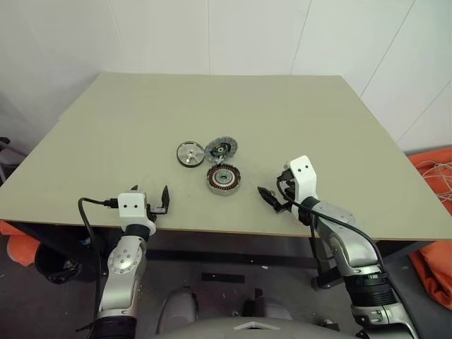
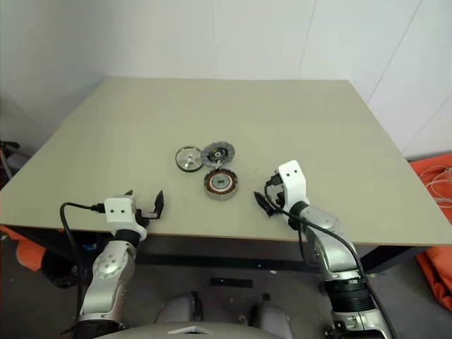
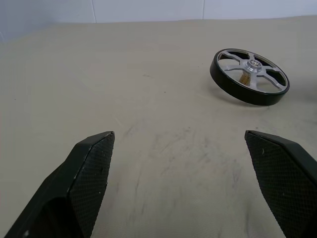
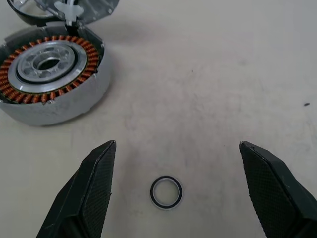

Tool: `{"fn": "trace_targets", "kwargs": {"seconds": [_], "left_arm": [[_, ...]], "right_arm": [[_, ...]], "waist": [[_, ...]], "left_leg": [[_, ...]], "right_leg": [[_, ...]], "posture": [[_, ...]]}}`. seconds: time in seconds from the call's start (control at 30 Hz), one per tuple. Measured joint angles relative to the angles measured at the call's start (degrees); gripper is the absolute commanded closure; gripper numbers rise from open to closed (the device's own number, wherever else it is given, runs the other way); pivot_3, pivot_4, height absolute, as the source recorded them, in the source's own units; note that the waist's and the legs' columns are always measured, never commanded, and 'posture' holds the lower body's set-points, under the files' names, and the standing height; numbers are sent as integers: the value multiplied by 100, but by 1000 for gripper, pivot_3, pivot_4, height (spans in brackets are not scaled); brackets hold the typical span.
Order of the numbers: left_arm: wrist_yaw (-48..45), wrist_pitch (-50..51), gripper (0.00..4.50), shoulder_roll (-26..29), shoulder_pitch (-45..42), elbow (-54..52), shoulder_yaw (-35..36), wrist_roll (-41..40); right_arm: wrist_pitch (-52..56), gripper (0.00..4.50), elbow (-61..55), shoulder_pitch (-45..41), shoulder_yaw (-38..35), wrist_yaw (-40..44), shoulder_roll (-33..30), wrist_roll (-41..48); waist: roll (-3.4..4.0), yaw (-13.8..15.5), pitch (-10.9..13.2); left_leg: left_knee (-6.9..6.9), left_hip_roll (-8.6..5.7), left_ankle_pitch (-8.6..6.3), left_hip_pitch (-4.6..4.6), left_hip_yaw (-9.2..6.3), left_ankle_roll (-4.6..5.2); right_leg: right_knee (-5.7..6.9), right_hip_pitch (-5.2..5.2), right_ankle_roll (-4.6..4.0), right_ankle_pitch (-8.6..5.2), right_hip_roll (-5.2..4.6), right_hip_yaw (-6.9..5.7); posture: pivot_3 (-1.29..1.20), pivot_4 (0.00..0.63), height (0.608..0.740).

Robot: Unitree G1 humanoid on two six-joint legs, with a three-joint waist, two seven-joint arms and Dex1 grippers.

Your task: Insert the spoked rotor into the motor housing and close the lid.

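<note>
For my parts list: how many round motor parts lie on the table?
4: silver flat disc far left, grey lid beside it, copper-wound motor housing nearer the robot, thin small ring before the right tool.

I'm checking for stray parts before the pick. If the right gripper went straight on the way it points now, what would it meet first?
Probably the small thin ring on the table, lying between the open right gripper fingers; the motor housing sits off to one side.

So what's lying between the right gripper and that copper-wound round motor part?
A small thin metal washer ring, seen in the right wrist view; otherwise bare beige tabletop.
</note>
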Motion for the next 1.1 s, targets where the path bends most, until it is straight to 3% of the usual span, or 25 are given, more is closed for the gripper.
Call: {"fn": "trace_targets", "kwargs": {"seconds": [0.63,0.73,1.07,1.1], "left_arm": [[-31,0,33,-12,0,0,-59,-8],[-39,0,0,-9,0,0,-60,-9],[-44,0,0,-7,-1,0,-65,-16],[-44,0,0,-7,-2,0,-65,-17]], "right_arm": [[83,0,0,162,61,23,-57,-170],[83,566,2,171,70,26,-57,-188],[60,3932,1,167,162,35,-57,-209],[60,3934,2,163,162,32,-57,-209]], "waist": [[0,1,0],[0,1,0],[0,1,0],[0,1,0]], "left_leg": [[0,0,0,1,0,0],[1,0,0,1,0,0],[1,0,0,1,0,0],[1,0,0,1,0,0]], "right_leg": [[0,0,4,-3,0,0],[0,0,4,-2,0,0],[0,1,1,0,0,0],[0,1,1,0,0,0]], "posture": [[0,0,740],[0,0,740],[0,0,740],[0,0,740]]}}
